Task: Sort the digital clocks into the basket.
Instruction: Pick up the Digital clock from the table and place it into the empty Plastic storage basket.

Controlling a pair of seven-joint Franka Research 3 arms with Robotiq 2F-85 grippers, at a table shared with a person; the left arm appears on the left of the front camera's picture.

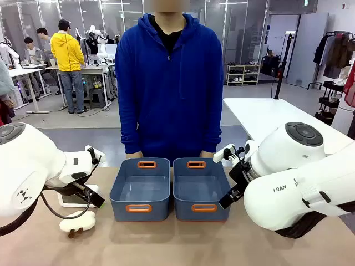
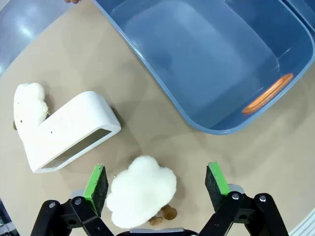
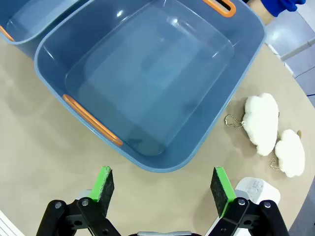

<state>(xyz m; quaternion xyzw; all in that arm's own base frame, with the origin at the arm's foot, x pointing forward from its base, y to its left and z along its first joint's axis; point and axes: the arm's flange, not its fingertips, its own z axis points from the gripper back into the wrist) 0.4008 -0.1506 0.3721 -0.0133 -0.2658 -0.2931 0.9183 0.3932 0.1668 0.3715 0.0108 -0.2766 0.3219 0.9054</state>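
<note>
Low in the left wrist view, my left gripper [image 2: 157, 181] stands spread wide with nothing held; a cream cloud plush [image 2: 141, 191] sits between its green pads [image 2: 98, 182], and that is the wrong thing to take; the digital clock [image 2: 69, 130] lies at the left of that frame, just beside the plush, its far end touching a second plush [image 2: 28, 103]; the basket [image 2: 206, 64] takes the upper right, bare inside. My right gripper [image 3: 162, 189] is likewise released, hanging before the near rim of the other basket [image 3: 147, 73]; a white rounded block [image 3: 255, 187] at the lower right, half hidden behind a finger, is probably the second clock, with two more plush clouds [image 3: 261, 123] above it. No clock is sorted yet, I judge. To pick well I should shift left off the plush, turn the wrist so the pads span the clock's narrow sides, and descend clear of both toys; closing where I hover would grab the plush.
</note>
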